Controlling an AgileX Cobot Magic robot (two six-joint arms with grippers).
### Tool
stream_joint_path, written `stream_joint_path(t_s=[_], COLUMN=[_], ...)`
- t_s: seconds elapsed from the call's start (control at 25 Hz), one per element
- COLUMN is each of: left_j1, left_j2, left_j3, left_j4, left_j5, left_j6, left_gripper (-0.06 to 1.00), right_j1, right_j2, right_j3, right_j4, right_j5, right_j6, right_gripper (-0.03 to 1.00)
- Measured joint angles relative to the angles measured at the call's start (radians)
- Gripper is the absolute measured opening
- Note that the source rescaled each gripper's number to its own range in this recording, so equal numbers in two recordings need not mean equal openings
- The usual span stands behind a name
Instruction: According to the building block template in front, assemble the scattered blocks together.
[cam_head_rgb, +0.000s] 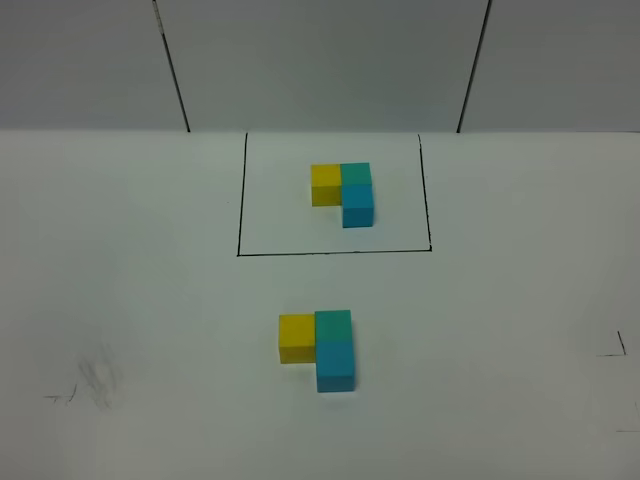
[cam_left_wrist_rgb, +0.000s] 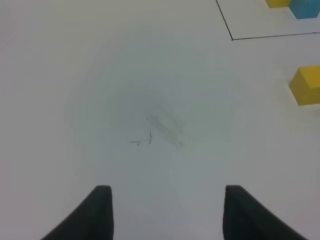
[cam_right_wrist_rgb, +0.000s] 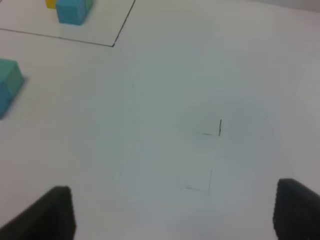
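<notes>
Above bare table, both end effectors (cam_left_wrist_rgb: 165, 212) (cam_right_wrist_rgb: 172, 212) hover open

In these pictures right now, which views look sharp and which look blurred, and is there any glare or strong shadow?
Exterior high view: sharp, even soft light, no glare; the assembled yellow, teal-green and sky-blue matte cubes cast only faint shadows. Left wrist view: slightly soft, the dark left gripper blurred at the frame edge. Right wrist view: softest, with the right gripper out of focus.

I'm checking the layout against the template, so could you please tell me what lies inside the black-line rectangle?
Inside the black-line rectangle sits only the building block template: yellow, teal-green and sky-blue cubes joined in an L. The table surface under the cubes is covered and cannot be seen.
</notes>
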Motion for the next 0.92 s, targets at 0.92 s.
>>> stream_joint_path(t_s=[0.92], left_j1=[0.000], left_j2=[0.000], left_j3=[0.000], left_j4=[0.000], left_j5=[0.000], left_j6=[0.000], left_gripper=[0.28], right_j1=[-0.003], right_j2=[0.000], right_j3=[0.000], right_j4=[-0.012], right_j5=[0.000], right_j6=[0.047], right_gripper=[0.74])
